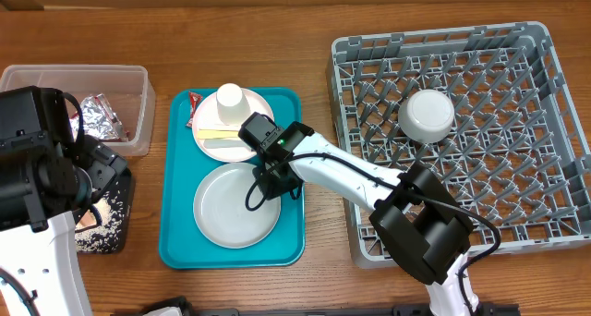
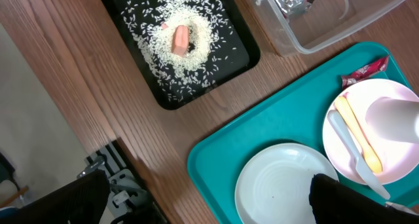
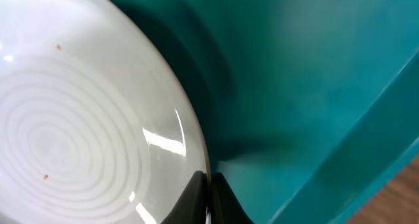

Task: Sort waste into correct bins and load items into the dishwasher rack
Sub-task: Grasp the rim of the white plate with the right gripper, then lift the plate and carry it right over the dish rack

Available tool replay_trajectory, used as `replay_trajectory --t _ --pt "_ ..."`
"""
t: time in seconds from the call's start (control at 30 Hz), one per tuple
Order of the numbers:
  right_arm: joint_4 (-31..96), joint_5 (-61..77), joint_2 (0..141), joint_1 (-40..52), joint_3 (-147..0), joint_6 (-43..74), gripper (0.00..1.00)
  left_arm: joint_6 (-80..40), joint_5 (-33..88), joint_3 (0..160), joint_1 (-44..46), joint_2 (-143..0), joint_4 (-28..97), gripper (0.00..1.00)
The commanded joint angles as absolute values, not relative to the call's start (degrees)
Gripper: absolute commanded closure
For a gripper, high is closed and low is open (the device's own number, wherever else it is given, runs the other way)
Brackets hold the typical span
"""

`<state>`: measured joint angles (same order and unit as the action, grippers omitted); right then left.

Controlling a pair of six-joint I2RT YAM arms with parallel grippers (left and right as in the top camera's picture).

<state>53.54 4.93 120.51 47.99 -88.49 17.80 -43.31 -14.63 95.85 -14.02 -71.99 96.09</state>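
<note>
Grey dishwasher rack (image 1: 499,168) barely loaded; right pincer (image 3: 208,196) clenched on the grey plate (image 1: 231,214) at its rim.
Only the white bowl (image 1: 426,115) sits in the rack. On the teal tray (image 1: 291,242) the grey plate is pinched at its right edge, seemingly not yet lifted. The pinkish-white plate (image 1: 254,122) behind it carries the small white cup (image 1: 229,98) and the flat utensils (image 2: 357,139). The clear tub (image 1: 129,94) holds foil (image 1: 100,117), and the black tray (image 2: 239,50) holds rice (image 2: 196,57) and the orange square (image 2: 180,39), so most waste looks sorted. A red wrapper (image 1: 196,100) lies on the teal tray. The left pincer (image 1: 100,173) hangs released and empty over the black tray.
</note>
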Motion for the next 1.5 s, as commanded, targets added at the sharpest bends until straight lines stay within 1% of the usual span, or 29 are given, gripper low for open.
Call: replay_trajectory --t 0.0,0.17,0.33,0.43,0.53,0.63,0.77,0.93,1.1,1.2,1.47 --pt "56.6 6.3 118.8 47.8 -90.1 17.6 0.96 -42.6 -15.6 96.7 -14.4 -71.1 96.2 0.00" --pt "63.6 8.7 113.9 47.8 -94.3 10.3 0.96 -42.6 -15.6 96.7 -14.4 -71.1 96.2 0.00" --pt "67.3 8.1 107.5 47.1 -97.8 9.3 0.96 -42.6 -15.6 96.7 -14.4 -71.1 96.2 0.00" --pt "69.8 3.9 103.4 45.6 -100.1 9.4 0.96 -42.6 -15.6 96.7 -14.4 -71.1 96.2 0.00" --pt "74.6 -3.0 98.6 41.5 -103.8 10.0 0.96 -42.6 -15.6 96.7 -14.4 -71.1 96.2 0.00" --pt "77.8 -5.3 96.1 36.9 -106.3 10.0 0.96 -42.6 -15.6 96.7 -14.4 -71.2 96.2 0.00" --pt "80.0 -8.5 94.1 28.6 -109.5 10.0 0.96 -42.6 -15.6 96.7 -14.4 -71.2 96.1 0.00" --pt "78.0 -14.1 93.9 17.0 -111.4 10.0 0.96 -42.6 -15.6 96.7 -14.3 -71.2 96.1 0.00" --pt "72.4 -17.8 94.3 9.0 -111.4 10.7 0.96 -42.6 -15.6 96.7 -14.3 -71.2 96.1 0.00" --pt "70.5 -23.0 95.3 7.7 -111.4 13.8 0.96 -42.6 -15.6 96.7 -14.3 -71.2 96.1 0.00" --pt "70.1 -31.7 102.5 8.9 -111.4 18.5 0.96 -42.6 -15.6 96.7 -14.3 -71.2 96.1 0.00"
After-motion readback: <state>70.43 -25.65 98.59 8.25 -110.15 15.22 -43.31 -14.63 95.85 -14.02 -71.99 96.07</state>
